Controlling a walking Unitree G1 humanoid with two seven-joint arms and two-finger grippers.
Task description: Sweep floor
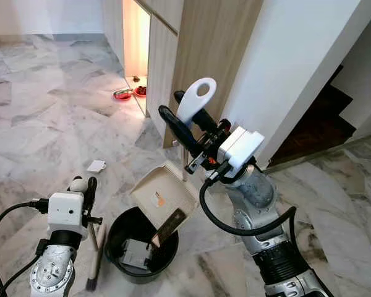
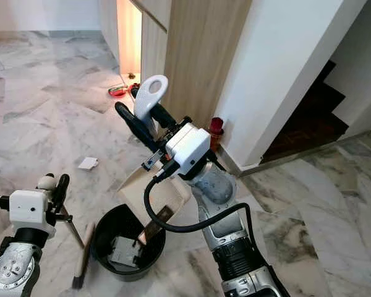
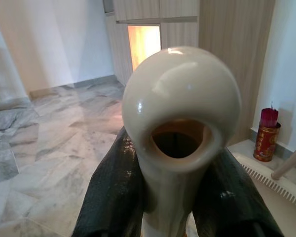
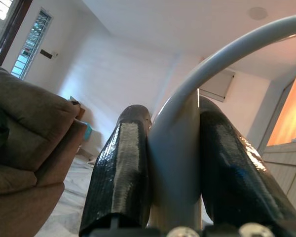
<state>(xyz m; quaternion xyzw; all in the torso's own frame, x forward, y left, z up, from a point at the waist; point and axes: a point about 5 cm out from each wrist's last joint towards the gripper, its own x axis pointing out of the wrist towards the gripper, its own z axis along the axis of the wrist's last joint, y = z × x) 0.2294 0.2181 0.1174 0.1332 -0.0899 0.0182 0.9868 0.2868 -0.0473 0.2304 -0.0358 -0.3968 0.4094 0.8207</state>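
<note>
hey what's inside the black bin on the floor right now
Inside the round black bin lies a grey boxy piece of rubbish. The tilted beige dustpan, held by the right gripper, dips over the rim, covering part of the bottom.

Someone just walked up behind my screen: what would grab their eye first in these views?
Probably the cream dustpan, tipped over the black bin in the middle of the marble floor, its white handle clamped in the right pincer. Next, the left pincer low on the robot's left, gripping the brush handle, with a scrap of paper lying just beyond.
</note>
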